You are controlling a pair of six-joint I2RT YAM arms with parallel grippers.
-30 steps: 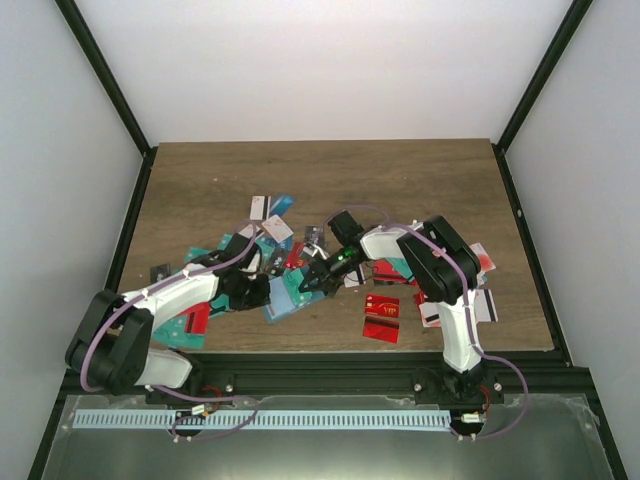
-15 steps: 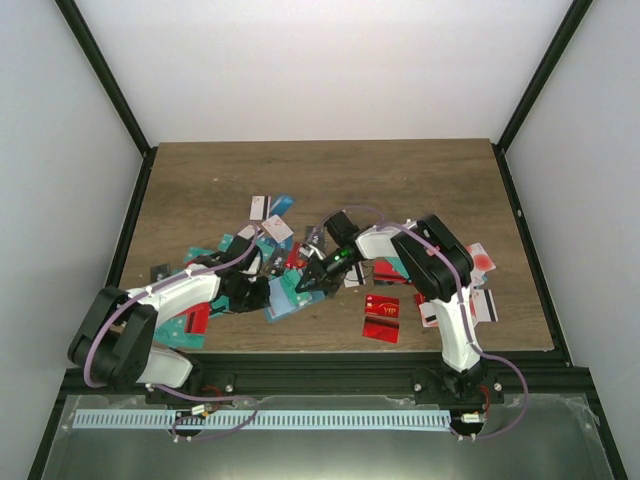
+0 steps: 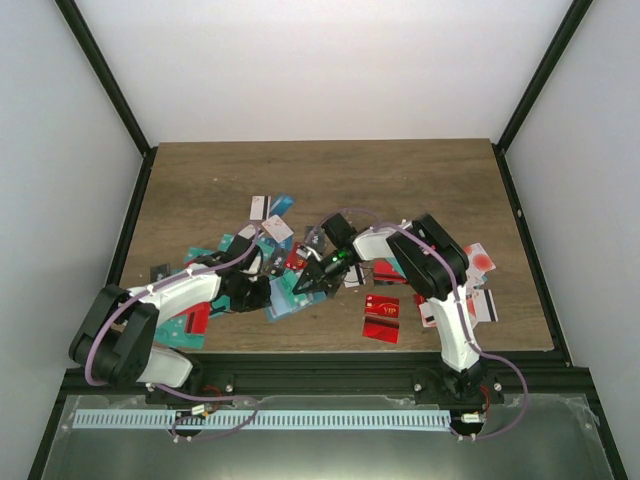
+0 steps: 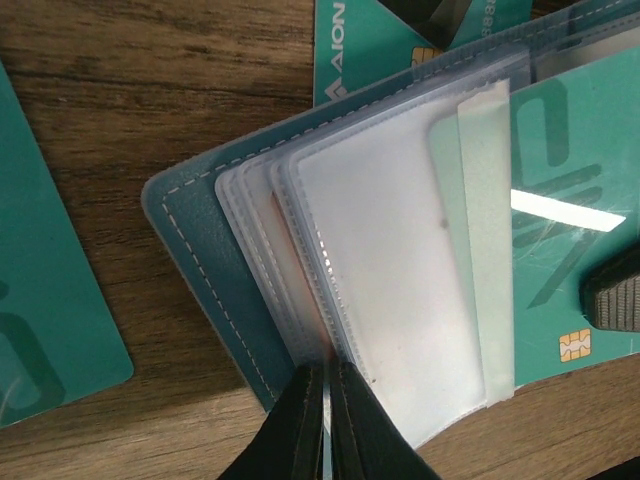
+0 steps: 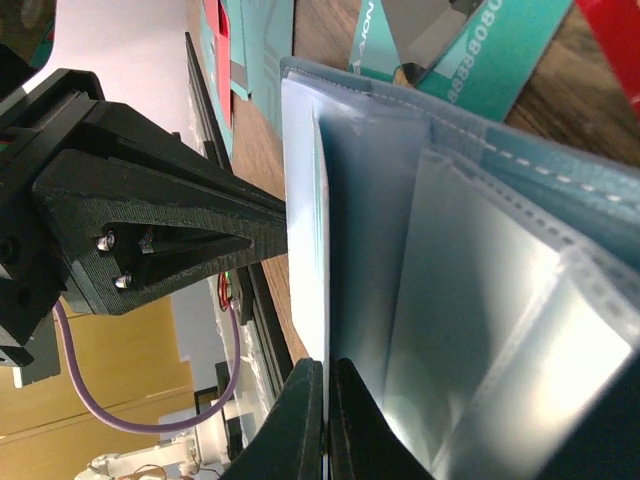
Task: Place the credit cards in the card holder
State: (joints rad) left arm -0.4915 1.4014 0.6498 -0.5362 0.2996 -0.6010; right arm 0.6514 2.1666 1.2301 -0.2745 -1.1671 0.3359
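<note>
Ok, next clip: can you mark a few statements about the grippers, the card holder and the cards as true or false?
1. The left gripper is shut on the clear sleeves of the card holder. True.
2. The card holder is folded closed. False: it lies open, with its sleeves fanned out.
3. A green card lies partly under a clear sleeve. True.
4. Every card is already put away. False: many lie loose on the table, among them a red card.
5. The right gripper is wide open. False: its fingers are pressed together on a thin sheet, apparently the green card.
</note>
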